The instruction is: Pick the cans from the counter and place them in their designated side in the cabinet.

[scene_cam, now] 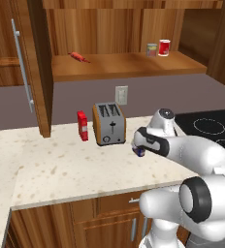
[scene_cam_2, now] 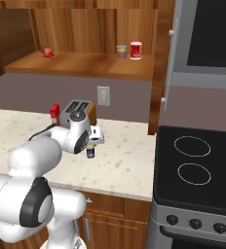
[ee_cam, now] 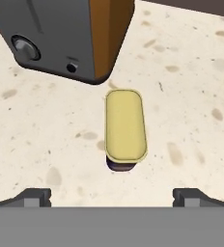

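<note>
Yellow-topped dark can (ee_cam: 126,126) is standing on the counter (scene_cam: 61,164) just beside the toaster (scene_cam: 109,123), and I'm hovering the gripper (ee_cam: 112,197) above it, fingers spread wide, empty, so I'm guessing next comes lowering and closing, then carrying to the cabinet (scene_cam: 129,65).

From behind the arm's left shoulder, one camera looks forward and down across the tabletop (scene_cam: 61,164) toward the back wall, toaster (scene_cam: 109,124) mid-frame, cabinet shelf (scene_cam: 124,65) high up, stovetop (scene_cam: 211,127) clipped at the right edge. Its partner sits behind the right shoulder, same forward-down tilt, stovetop (scene_cam_2: 197,165) now large at right. Both share the toaster (scene_cam_2: 78,108), the shelf (scene_cam_2: 85,63), the wall outlet (scene_cam: 121,94) and the tabletop stretch between. The hand camera hangs close over the tabletop (ee_cam: 191,96), looking almost straight down on a yellow-topped can (ee_cam: 126,125) beside the toaster's (ee_cam: 61,34) corner.
</note>
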